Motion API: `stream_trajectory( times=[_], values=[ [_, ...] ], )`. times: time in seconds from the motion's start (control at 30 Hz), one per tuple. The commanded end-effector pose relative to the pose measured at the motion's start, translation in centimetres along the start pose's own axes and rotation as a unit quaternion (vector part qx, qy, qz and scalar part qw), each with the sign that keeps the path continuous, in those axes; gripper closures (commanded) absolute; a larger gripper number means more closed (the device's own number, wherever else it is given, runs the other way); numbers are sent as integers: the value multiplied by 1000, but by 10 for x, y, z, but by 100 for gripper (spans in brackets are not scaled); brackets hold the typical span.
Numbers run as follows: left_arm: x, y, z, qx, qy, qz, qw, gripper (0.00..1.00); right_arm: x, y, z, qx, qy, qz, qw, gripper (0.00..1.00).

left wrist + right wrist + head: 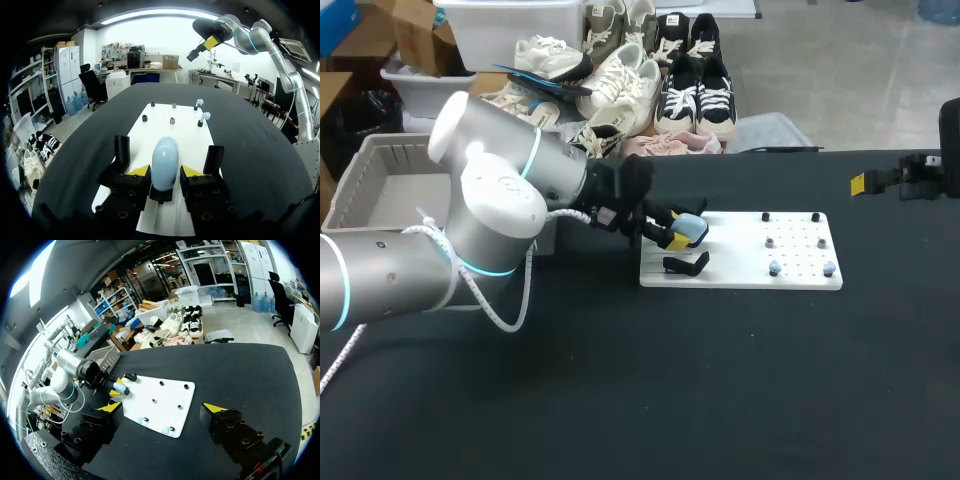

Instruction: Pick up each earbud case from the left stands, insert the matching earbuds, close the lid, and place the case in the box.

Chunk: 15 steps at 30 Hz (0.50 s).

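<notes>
- The black table (620,400) takes up most of what I can see from above.
- The left arm (490,210) comes in from the left, thick and grey, and reaches across to the left end of the board.
- A grey box (360,175) sits at the table's far left edge, behind that arm.
- A white board (740,280) lies flat near the middle of the table, just ahead of the left arm.
- The right arm (925,175) is held at the far right edge, well away from the board.
- The right gripper (162,409) has its two yellow tips spread wide with nothing between them. It looks across the table toward the board.
- The left gripper (165,172) is at the board's left end, its yellow tips pressed on either side of the case.
- The pale blue case (165,157) stands on end between those tips, over the back left corner of the board.
- A black stand (686,264) sits bare on the board, just beside the held case and nearer the front.
- Small earbuds (775,267) rest on pegs at the board's right end, well apart from the case. The front pair is pale blue, and the pairs behind look darker.
</notes>
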State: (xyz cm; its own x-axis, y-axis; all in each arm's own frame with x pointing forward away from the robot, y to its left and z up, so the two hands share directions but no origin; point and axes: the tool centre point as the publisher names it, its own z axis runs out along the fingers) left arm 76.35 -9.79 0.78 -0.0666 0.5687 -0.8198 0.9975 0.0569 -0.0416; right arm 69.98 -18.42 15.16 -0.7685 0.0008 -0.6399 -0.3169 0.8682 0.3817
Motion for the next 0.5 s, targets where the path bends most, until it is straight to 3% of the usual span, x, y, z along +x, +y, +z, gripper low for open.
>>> stream_trajectory(
  times=[0.03,0.43,0.5],
  values=[
    [0,3,2,-1,0,1,1000,61,0,-1,0,-2,-1,-1,1000,0],
    [0,4,2,1,0,1,1000,67,0,-1,0,-2,-1,-1,1000,0],
    [0,3,3,2,0,1,1000,87,0,-1,0,-2,-1,-1,1000,0]
  ],
)
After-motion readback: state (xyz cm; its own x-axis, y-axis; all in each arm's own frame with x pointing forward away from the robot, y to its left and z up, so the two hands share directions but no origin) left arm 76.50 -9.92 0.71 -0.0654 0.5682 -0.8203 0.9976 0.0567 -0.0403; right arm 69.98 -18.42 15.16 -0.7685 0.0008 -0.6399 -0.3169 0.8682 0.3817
